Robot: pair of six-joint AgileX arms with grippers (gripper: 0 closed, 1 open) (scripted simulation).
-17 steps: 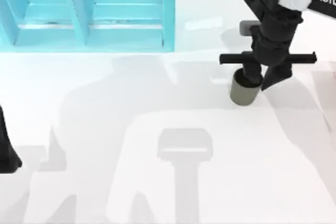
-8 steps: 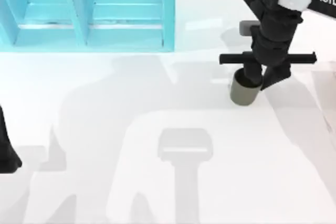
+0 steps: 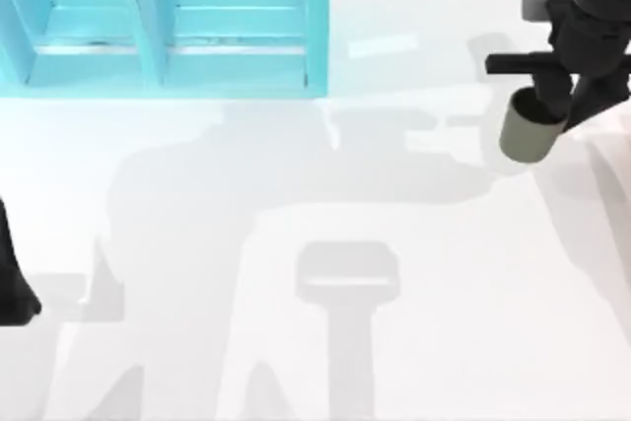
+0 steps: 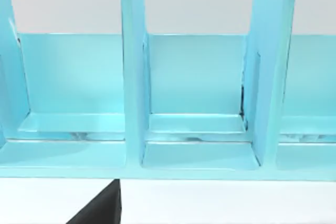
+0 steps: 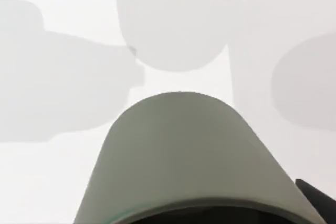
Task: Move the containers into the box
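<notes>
A plain olive-grey tapered container hangs at the far right of the top view, with my right gripper shut on its rim, one finger inside and one outside. Its shadow lies apart from it on the table, so it is off the surface. In the right wrist view the container's wall rises close up over the white table. The cyan box stands at the back left, split by upright dividers; the left wrist view looks into its compartments. My left arm is parked at the left edge.
The white table stretches between the box and the held container, crossed by soft shadows of the arms. The box's tall right wall faces the right arm. A dark finger tip shows low in the left wrist view.
My right gripper has carried the olive-grey container to the right and slightly toward the back, lifting it off the table. The left arm has not moved.
</notes>
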